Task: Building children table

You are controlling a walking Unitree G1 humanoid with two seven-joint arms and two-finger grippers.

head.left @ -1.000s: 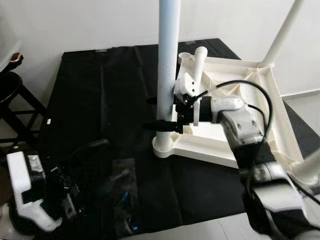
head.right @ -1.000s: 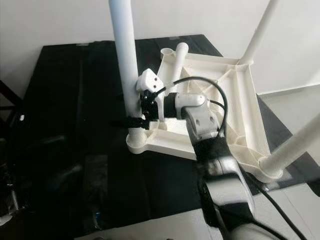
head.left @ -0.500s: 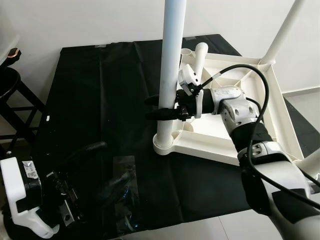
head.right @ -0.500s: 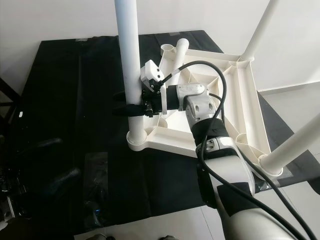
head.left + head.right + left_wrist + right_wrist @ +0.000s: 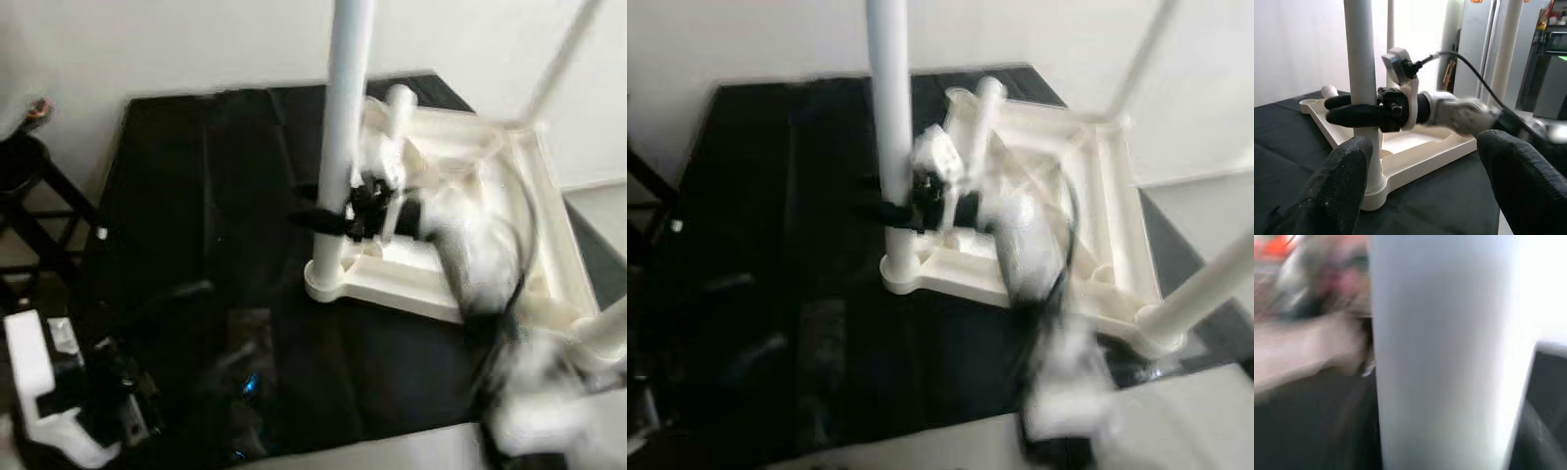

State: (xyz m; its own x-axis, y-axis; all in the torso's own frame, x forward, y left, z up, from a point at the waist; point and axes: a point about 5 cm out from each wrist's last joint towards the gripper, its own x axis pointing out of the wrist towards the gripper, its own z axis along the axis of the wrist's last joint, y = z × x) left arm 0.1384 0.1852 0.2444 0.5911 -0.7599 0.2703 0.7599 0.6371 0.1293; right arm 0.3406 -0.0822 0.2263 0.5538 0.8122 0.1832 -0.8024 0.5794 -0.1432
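Right claw [image 5: 1359, 108] is clamped around the near upright leg [image 5: 345, 137] of the upturned white children's table [image 5: 490, 225], one black finger [image 5: 1354, 116] crossing in front of the tube and the other passing behind it, a little above the socket where the leg meets the frame. The right wrist view is close against that same leg [image 5: 1449, 352], which stands as a pale, blurred column.

That table lies top-down on a black sheet [image 5: 196, 215] spread over a work table, its ribbed underside facing up. Two more legs rise from the far right corner [image 5: 1141, 54] and the near right corner [image 5: 1205, 289], and a short white tube [image 5: 982, 108] leans at the far left corner of the frame. The right arm is smeared by motion blur in both head views, so its outline is hard to follow beyond the black cable looping over it.

Left claw [image 5: 1420, 191] is low at the robot's left, held above the black sheet and apart from the table, with its two padded fingers [image 5: 1339, 188] spread wide and nothing between them. A dark stool [image 5: 29, 181] stands beside the sheet at the left, by the white wall.
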